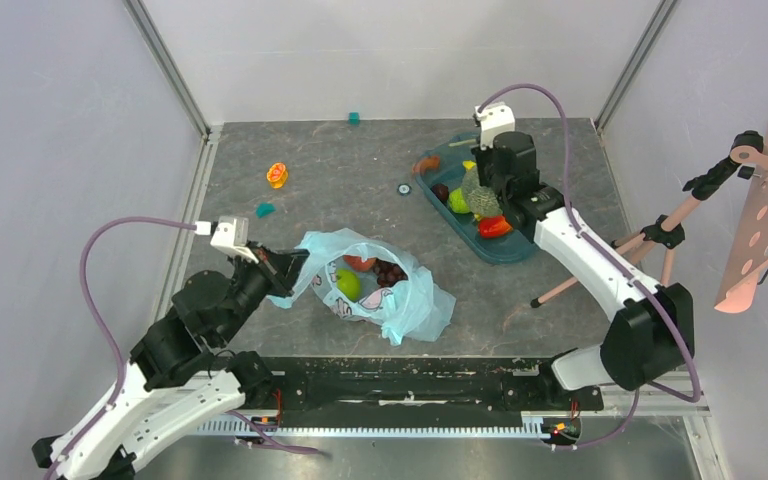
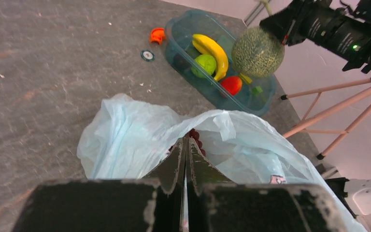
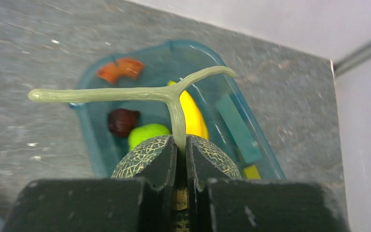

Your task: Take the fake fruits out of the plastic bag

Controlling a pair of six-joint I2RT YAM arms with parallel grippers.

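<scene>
The right gripper (image 3: 181, 145) is clamped on the stem (image 3: 125, 93) of the melon (image 2: 257, 52), holding it over the teal tray (image 1: 516, 252), which sits at two o'clock from the blue bag (image 1: 415, 305). The left gripper (image 2: 186, 145) is pinched tight on the bag's rim at its nine o'clock side. Inside the bag lie a green apple (image 1: 348, 284), purple grapes (image 1: 391, 272) and a peach (image 1: 360, 263).

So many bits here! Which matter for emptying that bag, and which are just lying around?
Job: plastic bag, pinched by left gripper; melon, stem in right gripper; green apple, grape bunch and peach in the bag; teal tray for the fruits.
Lying about: banana, orange toy, tripod.
</scene>
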